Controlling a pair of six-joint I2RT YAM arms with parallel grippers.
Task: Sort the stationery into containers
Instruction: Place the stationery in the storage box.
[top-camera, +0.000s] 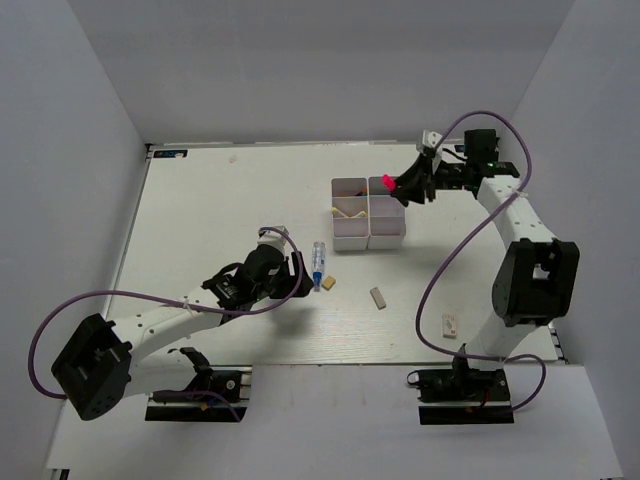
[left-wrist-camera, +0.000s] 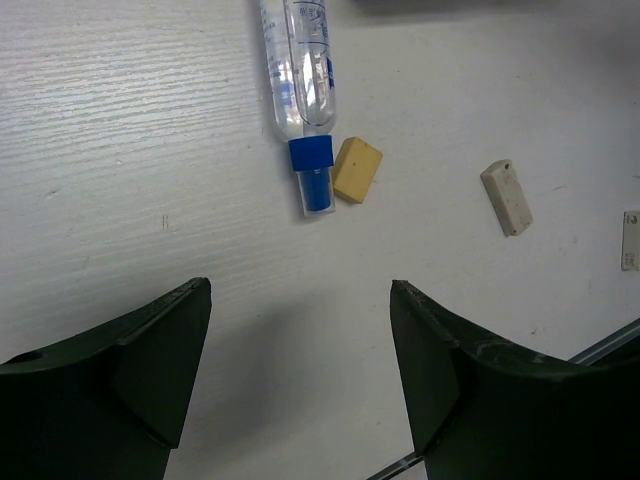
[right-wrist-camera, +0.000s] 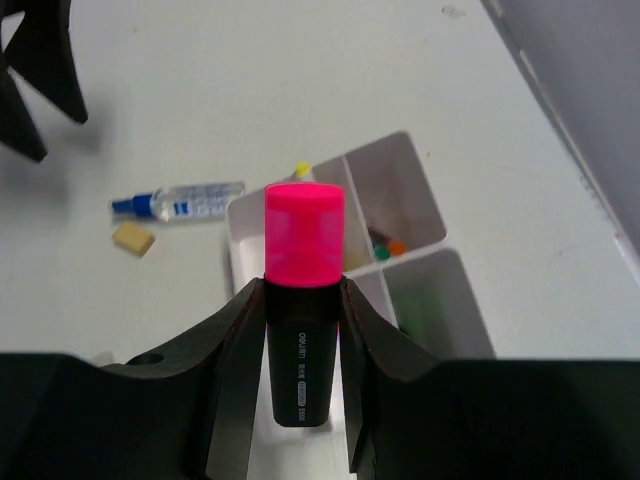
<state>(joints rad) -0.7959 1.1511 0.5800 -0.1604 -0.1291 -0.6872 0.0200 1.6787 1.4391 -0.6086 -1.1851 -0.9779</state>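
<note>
Pinching the pink highlighter (right-wrist-camera: 303, 300), the right fingers (right-wrist-camera: 228, 360) flank its barrel.

The left arm (top-camera: 160, 318) and right arm (top-camera: 515, 215) are white tubes with boxy black joints. A purple cable (top-camera: 100, 295) loops out from each black base (top-camera: 200, 388). The left claw (left-wrist-camera: 300, 290) and right claw (right-wrist-camera: 303, 290) are matte black wedges (a green light (top-camera: 493, 165) glows beside the right one).

White "deli" printed lengthwise on black barrel of pink highlighter (right-wrist-camera: 303, 320), just under its pink part. Smaller white characters further down same barrel, too small to read. Blue print on clear tube (right-wrist-camera: 185, 202), left of highlighter: illegible.
</note>
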